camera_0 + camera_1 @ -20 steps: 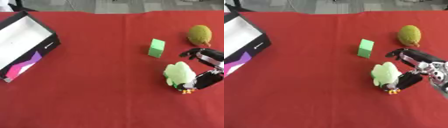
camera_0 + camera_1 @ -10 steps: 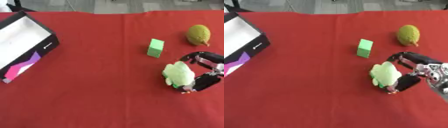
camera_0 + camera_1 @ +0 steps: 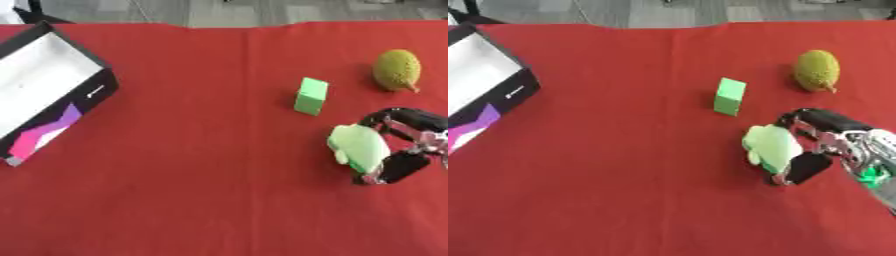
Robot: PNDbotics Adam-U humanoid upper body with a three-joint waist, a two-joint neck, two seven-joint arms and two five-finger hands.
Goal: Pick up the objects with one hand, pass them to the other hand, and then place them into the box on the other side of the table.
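Note:
A pale green soft toy (image 3: 770, 145) lies on the red cloth at the right. My right hand (image 3: 833, 145) reaches in from the right edge, its fingers curled round the toy from above and its thumb under the toy's lower side. A green block (image 3: 311, 96) stands upright a little up and left of the toy. A bumpy yellow-green fruit (image 3: 396, 69) lies at the far right. The open box (image 3: 39, 92), white inside with black walls, sits at the left edge. My left hand shows in neither view.
Red cloth (image 3: 201, 175) covers the whole table. A grey floor strip (image 3: 219, 10) runs along the far edge. The box's outer wall carries a pink and purple pattern (image 3: 44, 134).
My right hand has closed in round the green toy, the thumb coming under it. The block, the fruit and the box have kept their places.

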